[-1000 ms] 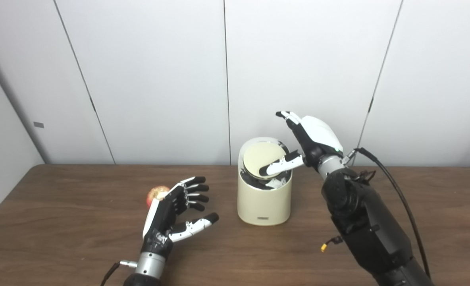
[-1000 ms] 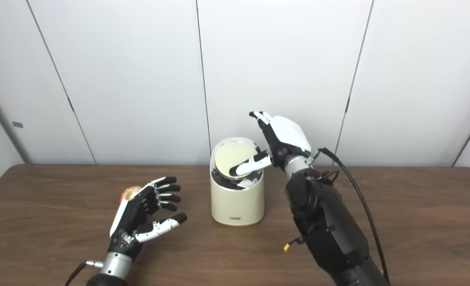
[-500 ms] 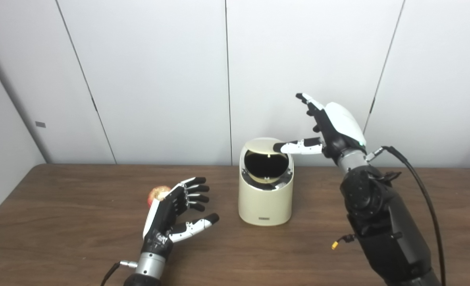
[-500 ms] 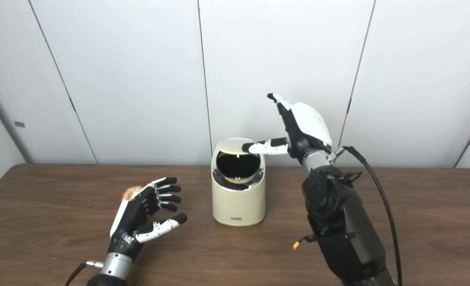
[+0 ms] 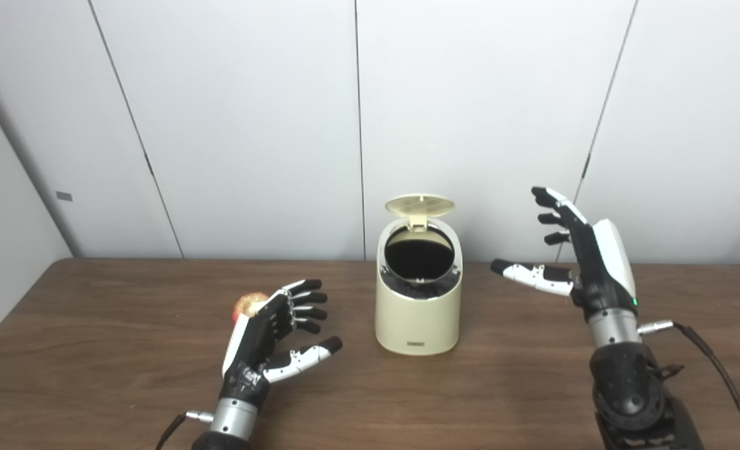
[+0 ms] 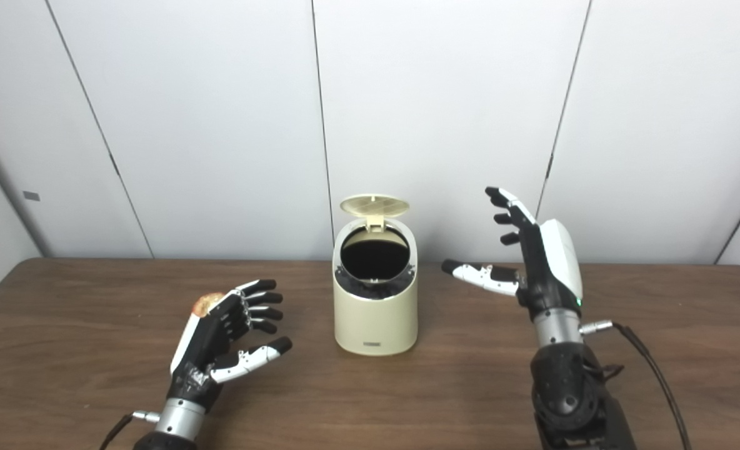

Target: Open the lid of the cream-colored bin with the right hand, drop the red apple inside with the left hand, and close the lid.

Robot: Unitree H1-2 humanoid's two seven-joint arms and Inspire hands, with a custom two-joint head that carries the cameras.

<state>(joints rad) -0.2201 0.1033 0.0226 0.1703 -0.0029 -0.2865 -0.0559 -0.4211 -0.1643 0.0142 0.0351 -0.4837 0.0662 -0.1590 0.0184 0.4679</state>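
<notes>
From the left eye, the cream-colored bin point(image 5: 417, 306) stands with its lid point(image 5: 420, 205) raised (dark mouth exposed); the red apple point(image 5: 248, 305) lies on the table point(image 5: 95, 350) behind the empty, spread-fingered left hand point(image 5: 264, 331).

From the right eye, the right hand point(image 6: 542, 262) hangs splayed and empty beside the bin.

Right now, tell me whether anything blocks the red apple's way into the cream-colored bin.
Only the open left hand sits between the red apple and the cream-colored bin. The round lid stands up, and the right hand is off to the side.
</notes>
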